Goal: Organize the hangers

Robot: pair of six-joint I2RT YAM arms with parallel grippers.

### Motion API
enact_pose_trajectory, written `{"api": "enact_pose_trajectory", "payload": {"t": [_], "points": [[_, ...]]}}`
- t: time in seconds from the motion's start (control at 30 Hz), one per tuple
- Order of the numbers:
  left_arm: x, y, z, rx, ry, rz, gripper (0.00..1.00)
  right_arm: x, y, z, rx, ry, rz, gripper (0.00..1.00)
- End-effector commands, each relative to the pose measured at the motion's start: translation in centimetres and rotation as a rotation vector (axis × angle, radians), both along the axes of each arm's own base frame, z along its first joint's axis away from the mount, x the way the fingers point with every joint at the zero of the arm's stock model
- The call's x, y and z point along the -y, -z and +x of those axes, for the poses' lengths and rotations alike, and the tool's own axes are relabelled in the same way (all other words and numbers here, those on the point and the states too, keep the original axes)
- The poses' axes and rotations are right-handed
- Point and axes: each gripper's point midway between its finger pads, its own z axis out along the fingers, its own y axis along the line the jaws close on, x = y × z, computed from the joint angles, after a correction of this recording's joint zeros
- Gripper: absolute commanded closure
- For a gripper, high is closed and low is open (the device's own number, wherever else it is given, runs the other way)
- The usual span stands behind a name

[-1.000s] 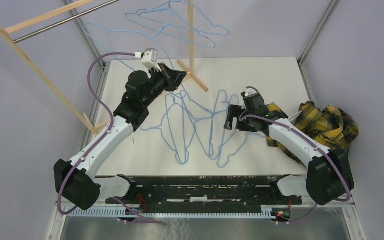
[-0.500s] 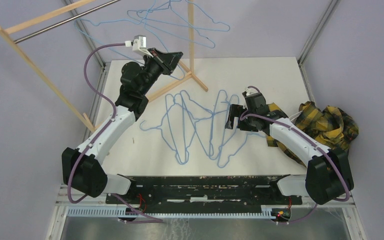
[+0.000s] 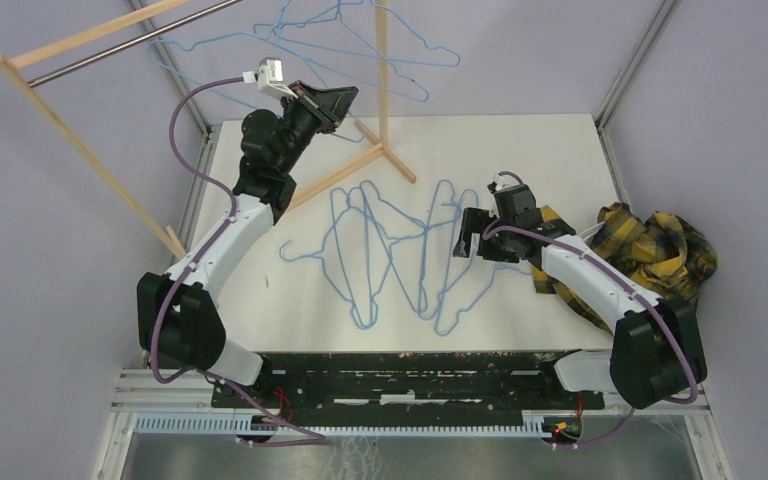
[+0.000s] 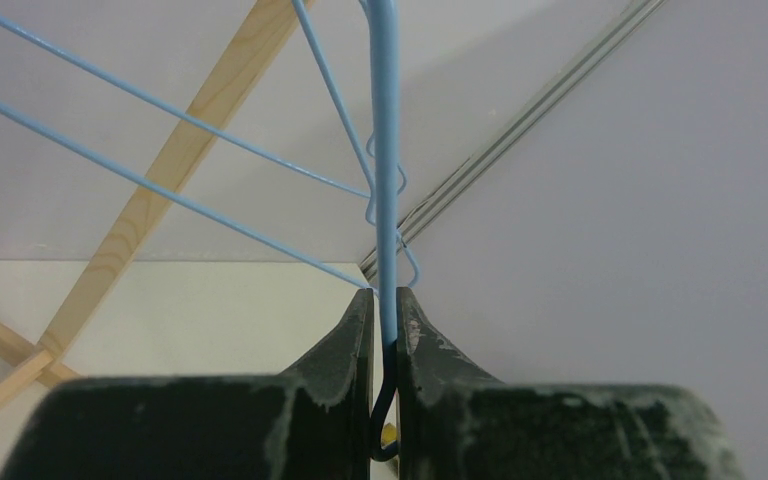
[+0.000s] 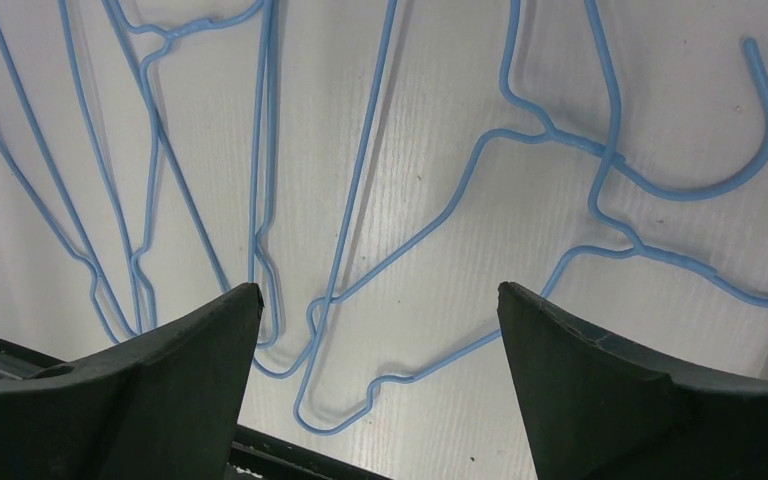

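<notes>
Left gripper point(image 4: 386, 300) clamps one thin light-blue wire hanger point(image 4: 387, 120) up beside the wooden rack with its metal rod point(image 3: 382, 90).
Right gripper point(image 3: 467, 237) gapes empty over more hangers point(image 3: 397, 250) tangled on the table point(image 3: 560, 150) before the rack's foot. Likely light, springy, slick wire: pinch a straight run near the hook, since neighbours may snag.

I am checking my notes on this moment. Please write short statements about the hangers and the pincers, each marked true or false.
1. The left pincer is shut on a hanger. True.
2. The right pincer grips a hanger. False: it stands open over the loose hangers on the table.
3. A checked cloth lies at the table's right edge. True.
4. No hanger lies on the table. False: several do.
</notes>
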Motion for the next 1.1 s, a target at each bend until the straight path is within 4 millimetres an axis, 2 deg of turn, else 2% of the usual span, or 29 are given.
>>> {"api": "enact_pose_trajectory", "payload": {"t": [0.0, 0.2, 0.43, 0.6, 0.83, 0.9, 1.0, 1.07], "points": [[-0.2, -3.7, 0.0, 0.07, 0.017, -0.093, 0.97, -0.3, -0.7, 0.4, 0.027, -0.02, 0.02, 0.04], [0.7, -1.9, 1.1, -0.011, 0.047, -0.076, 0.97, -0.1, -0.3, 0.2, 0.018, -0.019, 0.015, 0.04], [3.3, 0.2, 2.1, -0.101, 0.17, -0.039, 0.97, 0.0, -0.2, 0.4, 0.017, -0.013, 0.013, 0.04], [4.9, 0.6, 3.2, -0.139, 0.215, -0.001, 0.97, -0.1, 0.1, 0.6, 0.009, -0.017, 0.02, 0.04], [5.3, 2.7, 4.1, -0.199, 0.215, 0.023, 0.97, 0.2, 0.3, 0.6, 0.007, -0.009, 0.018, 0.04], [5.3, 2.6, 3.8, -0.196, 0.217, 0.027, 0.92, 0.4, 0.3, 0.6, 0.006, -0.008, 0.018, 0.03], [5.0, 1.8, 3.1, -0.171, 0.215, 0.041, 0.71, 0.4, 0.3, 0.4, 0.005, -0.006, 0.022, 0.02], [4.7, 1.1, 2.6, -0.153, 0.207, 0.051, 0.64, 0.5, 0.3, 0.3, 0.009, -0.004, 0.025, 0.02]]}}
